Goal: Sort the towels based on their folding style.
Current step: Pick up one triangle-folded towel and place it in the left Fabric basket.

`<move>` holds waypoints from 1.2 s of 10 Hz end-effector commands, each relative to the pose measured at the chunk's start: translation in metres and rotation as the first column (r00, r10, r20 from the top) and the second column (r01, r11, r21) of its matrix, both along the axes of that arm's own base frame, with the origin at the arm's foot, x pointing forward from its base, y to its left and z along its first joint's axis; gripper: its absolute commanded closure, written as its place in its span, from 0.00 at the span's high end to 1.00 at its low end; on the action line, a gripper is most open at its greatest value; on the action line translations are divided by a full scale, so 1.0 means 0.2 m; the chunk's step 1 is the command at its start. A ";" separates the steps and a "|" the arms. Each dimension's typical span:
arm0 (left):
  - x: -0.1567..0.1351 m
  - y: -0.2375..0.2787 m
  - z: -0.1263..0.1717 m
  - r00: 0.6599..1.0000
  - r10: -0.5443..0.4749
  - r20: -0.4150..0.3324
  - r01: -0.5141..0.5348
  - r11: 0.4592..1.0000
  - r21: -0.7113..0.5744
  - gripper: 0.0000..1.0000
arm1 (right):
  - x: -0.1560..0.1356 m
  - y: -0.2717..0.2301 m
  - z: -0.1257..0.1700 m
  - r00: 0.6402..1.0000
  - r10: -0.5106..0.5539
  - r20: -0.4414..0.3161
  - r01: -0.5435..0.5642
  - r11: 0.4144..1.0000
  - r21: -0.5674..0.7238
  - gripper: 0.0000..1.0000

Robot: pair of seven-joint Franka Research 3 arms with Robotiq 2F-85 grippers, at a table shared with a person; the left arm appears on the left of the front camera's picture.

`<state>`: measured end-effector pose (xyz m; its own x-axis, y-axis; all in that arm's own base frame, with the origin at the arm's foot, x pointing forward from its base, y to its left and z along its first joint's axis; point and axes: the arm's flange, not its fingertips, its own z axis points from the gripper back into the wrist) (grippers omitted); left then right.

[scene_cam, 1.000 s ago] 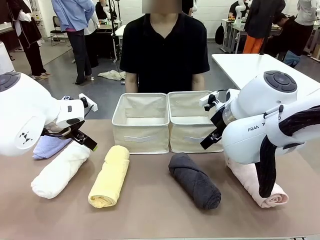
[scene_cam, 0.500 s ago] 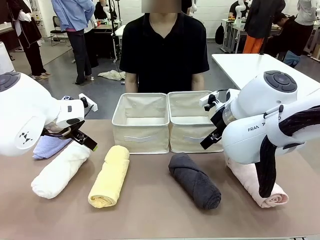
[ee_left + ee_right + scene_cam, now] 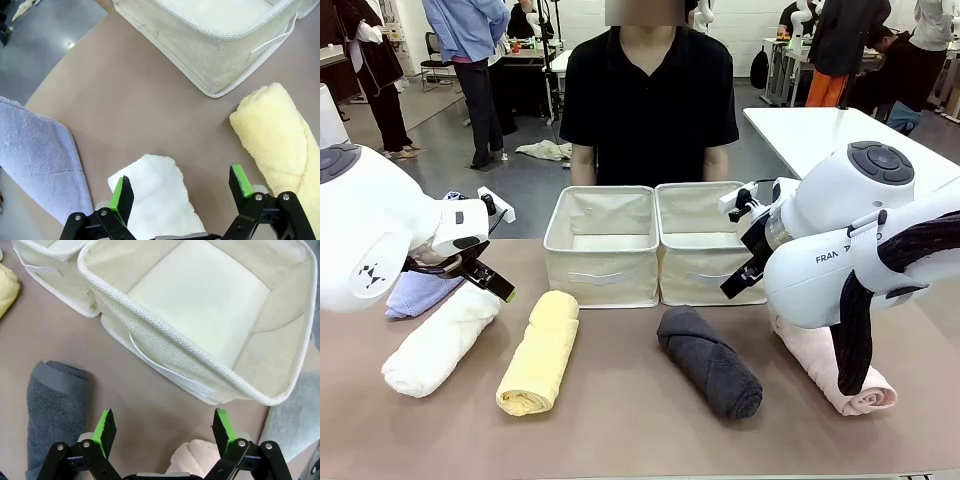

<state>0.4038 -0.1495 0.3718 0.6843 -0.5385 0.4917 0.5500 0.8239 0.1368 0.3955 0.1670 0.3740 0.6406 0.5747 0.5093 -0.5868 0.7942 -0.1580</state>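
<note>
From the robot's side of the table (image 3: 620, 430), four rolled towels lie in a row: the white towel (image 3: 440, 340) at the left, then the yellow towel (image 3: 540, 350), the dark grey towel (image 3: 710, 362) and the pink towel (image 3: 830, 372), partly hidden behind the right arm. The folded lavender towel (image 3: 415, 293) sits just behind the white one. Two cream bins, the left bin (image 3: 603, 250) and the right bin (image 3: 700, 245), stand side by side beyond the row, in front of a person (image 3: 650, 100) in a black shirt. The left gripper (image 3: 488, 281) hangs over the white towel's far end, and the right gripper (image 3: 740, 275) hangs near the right bin's front corner. From the left wrist, the left gripper (image 3: 181, 187) has its jaws spread wide and grips nothing. The end of the white towel (image 3: 155, 195) lies under the gap, the lavender towel (image 3: 40, 160) is off to one side, the yellow towel (image 3: 280, 140) to the other, and a bin corner (image 3: 215, 55) is ahead. From the right wrist, the right gripper (image 3: 163, 426) is likewise spread and empty. The pink towel (image 3: 192, 455) is just below it, the dark grey towel (image 3: 55, 410) beside it, the right bin (image 3: 200, 305) ahead, and a pale grey-teal towel (image 3: 295, 415) is at the frame's edge.
</note>
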 end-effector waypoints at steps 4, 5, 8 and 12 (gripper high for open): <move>-0.04 0.03 0.45 0.994 -0.094 0.053 0.092 0.995 0.036 1.00 | -0.13 0.06 0.56 0.999 0.034 -0.012 -0.035 0.997 -0.062 1.00; -0.09 0.02 0.67 0.992 -0.105 0.068 0.100 0.992 0.076 1.00 | -0.17 0.08 0.76 0.999 0.024 -0.026 -0.026 0.997 -0.079 1.00; -0.26 -0.05 1.21 0.987 -0.129 0.100 0.110 0.978 0.176 1.00 | -0.34 0.15 1.19 0.999 -0.012 -0.038 0.005 0.986 -0.167 1.00; -0.35 -0.03 1.40 0.986 -0.117 0.121 0.098 0.983 0.158 1.00 | -0.42 0.14 1.27 1.000 0.014 -0.024 -0.017 0.990 -0.140 1.00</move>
<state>0.3314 -0.1541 0.6599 0.5610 -0.6794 0.4730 0.5989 0.7276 0.3346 0.3067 0.1985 0.6415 0.6508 0.6458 0.3992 -0.5965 0.7602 -0.2573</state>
